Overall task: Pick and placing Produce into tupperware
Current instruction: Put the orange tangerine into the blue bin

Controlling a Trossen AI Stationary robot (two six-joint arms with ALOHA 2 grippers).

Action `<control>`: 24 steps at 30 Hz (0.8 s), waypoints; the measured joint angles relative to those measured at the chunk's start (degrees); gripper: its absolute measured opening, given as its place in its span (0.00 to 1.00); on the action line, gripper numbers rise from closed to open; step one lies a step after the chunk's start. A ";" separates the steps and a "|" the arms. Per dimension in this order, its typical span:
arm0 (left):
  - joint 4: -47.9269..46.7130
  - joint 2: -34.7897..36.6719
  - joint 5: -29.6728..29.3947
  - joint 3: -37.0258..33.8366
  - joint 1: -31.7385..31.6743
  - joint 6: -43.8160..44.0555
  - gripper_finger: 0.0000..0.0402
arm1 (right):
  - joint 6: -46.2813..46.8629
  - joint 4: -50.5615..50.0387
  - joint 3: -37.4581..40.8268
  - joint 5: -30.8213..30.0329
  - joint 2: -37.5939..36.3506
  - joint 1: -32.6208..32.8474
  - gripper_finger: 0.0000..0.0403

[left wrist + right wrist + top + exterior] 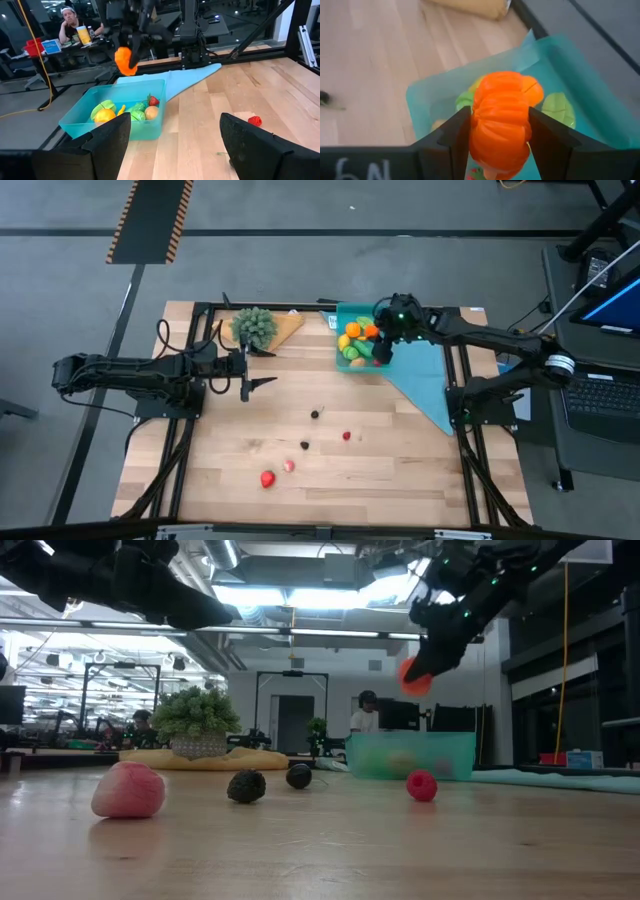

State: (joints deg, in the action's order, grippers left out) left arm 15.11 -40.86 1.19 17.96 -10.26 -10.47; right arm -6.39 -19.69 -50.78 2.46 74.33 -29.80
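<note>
In the high view, the right gripper (382, 346) is seen above the teal tupperware (341, 313) at the far side of the table (400, 480), with several yellow, green and orange produce pieces inside the box; the tupperware rests partly on a light-blue cloth (425, 385). The left gripper (247, 373) is held over the table's left half, near a green plant (254, 326) on a tan cloth, and nothing is held in it. Five small pieces lie loose on the wood, among them a red piece (267, 478) near the front edge. In the low view, an orange pumpkin (413, 677) is seen pinched aloft above the tupperware (410, 755), well clear of its rim; a pink piece (128, 790), two dark pieces and a red raspberry (421, 785) sit on the tabletop. In the left wrist view, that gripper's fingers (107, 142) are spread wide apart, and the box with its contents is visible beyond them. In the right wrist view, the orange pumpkin (501, 121) is clamped between both fingers (453, 135), directly over the tupperware (575, 75).
</note>
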 joint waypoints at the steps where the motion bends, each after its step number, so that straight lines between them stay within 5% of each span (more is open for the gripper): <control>1: 0.00 0.00 0.00 0.00 0.00 0.02 0.74 | -0.33 0.15 -0.03 0.11 1.06 -0.16 0.43; 24: -0.05 0.00 0.00 0.00 0.04 0.93 0.74 | -2.91 3.87 -0.05 3.43 16.51 -6.00 0.43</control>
State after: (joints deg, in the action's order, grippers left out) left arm 15.07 -40.86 1.19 17.96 -10.22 -9.54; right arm -9.30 -15.82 -50.83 5.89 90.83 -35.79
